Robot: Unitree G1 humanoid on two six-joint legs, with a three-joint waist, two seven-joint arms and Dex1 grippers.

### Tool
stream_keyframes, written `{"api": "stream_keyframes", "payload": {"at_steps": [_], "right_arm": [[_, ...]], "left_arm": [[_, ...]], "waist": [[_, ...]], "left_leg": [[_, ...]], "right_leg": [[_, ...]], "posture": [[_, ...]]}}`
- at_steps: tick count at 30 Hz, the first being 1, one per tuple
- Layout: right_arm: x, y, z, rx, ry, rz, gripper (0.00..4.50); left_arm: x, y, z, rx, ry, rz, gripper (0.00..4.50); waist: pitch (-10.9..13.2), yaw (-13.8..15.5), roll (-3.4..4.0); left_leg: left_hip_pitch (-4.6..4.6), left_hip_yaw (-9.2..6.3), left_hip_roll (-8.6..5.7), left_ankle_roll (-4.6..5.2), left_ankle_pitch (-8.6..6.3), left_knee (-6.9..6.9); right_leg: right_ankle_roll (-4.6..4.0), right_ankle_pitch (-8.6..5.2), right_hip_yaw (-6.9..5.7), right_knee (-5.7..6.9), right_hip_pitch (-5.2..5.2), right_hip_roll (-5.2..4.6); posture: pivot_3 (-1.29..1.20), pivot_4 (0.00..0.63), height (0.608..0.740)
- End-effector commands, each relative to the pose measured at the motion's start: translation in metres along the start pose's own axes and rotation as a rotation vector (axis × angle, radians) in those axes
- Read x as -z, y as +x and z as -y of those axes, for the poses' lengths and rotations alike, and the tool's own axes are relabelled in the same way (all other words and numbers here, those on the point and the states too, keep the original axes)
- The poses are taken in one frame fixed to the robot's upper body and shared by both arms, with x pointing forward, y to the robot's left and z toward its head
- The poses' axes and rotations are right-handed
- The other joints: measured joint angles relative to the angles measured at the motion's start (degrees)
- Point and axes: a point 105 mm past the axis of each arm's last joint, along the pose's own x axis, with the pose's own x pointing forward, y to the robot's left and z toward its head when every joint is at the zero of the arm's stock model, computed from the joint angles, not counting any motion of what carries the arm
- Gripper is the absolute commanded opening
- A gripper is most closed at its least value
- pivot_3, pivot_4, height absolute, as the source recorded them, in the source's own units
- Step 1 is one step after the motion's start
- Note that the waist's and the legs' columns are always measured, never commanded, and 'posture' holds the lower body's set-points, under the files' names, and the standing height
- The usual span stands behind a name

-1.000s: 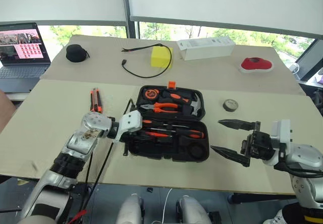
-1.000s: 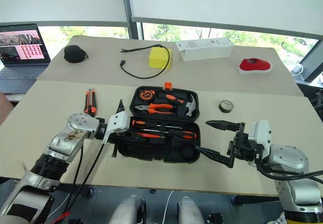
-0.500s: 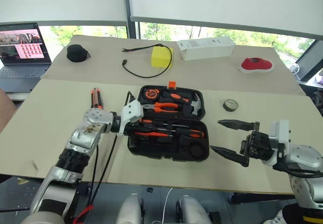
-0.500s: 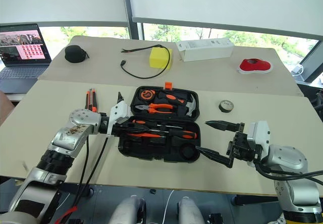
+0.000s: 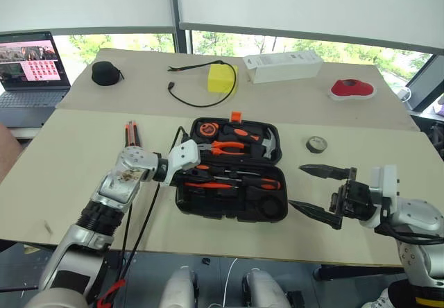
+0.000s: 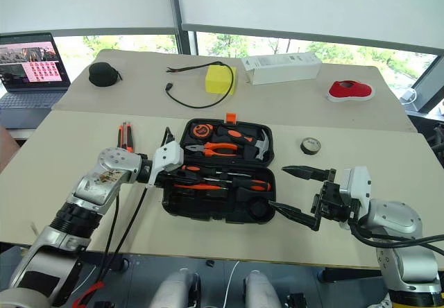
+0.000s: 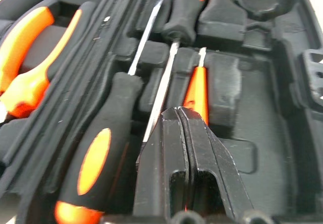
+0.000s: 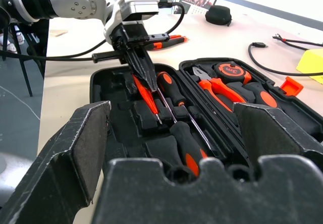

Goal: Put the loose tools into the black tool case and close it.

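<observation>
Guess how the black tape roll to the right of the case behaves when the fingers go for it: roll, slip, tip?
The tape roll lies flat on the table, so it probably won't roll unless tipped on edge. It looks small and low, so likely light; a sideways push would probably slide it. Its round rim may slip from the fingers.

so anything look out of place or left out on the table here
Yes: the utility knife lies on the table left of the open tool case, and the tape roll sits to its right. The left gripper, shut, touches the tester screwdriver.
</observation>
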Motion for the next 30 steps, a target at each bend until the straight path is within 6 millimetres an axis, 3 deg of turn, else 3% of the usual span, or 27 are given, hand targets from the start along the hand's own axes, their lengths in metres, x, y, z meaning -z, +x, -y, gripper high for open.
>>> {"api": "stream_keyframes", "payload": {"at_steps": [1,16,26,30], "right_arm": [[-0.006,0.000,0.002,0.008,-0.040,0.025,4.50],[-0.005,0.003,0.003,0.009,-0.037,0.032,4.50],[-0.004,0.005,0.002,0.008,-0.032,0.037,4.50],[-0.004,0.005,0.002,0.010,-0.033,0.039,4.50]], "left_arm": [[-0.009,-0.001,0.000,-0.008,0.046,0.037,0.08],[0.023,0.005,0.014,0.030,-0.123,-0.103,0.08],[0.006,0.002,-0.002,-0.101,-0.066,0.029,0.08],[-0.003,-0.017,-0.007,-0.180,-0.077,0.131,0.08]], "waist": [[0.00,0.01,0.00],[-0.02,0.00,0.01],[-0.04,0.08,0.04],[-0.04,-0.07,0.04]], "left_leg": [[0.00,0.00,0.00,0.00,0.00,0.00],[0.04,0.00,0.00,0.00,0.00,0.00],[0.08,-0.01,0.00,0.00,0.00,0.04],[0.07,-0.01,0.00,0.00,0.00,0.04]], "right_leg": [[0.00,0.00,0.00,0.00,0.00,0.00],[0.00,0.00,0.00,0.02,0.03,0.00],[0.00,0.00,0.01,0.05,0.06,-0.01],[0.00,0.00,0.01,0.04,0.05,-0.01]], "posture": [[0.00,0.150,0.740],[0.00,0.150,0.740],[0.00,0.150,0.740],[0.00,0.150,0.740]]}}
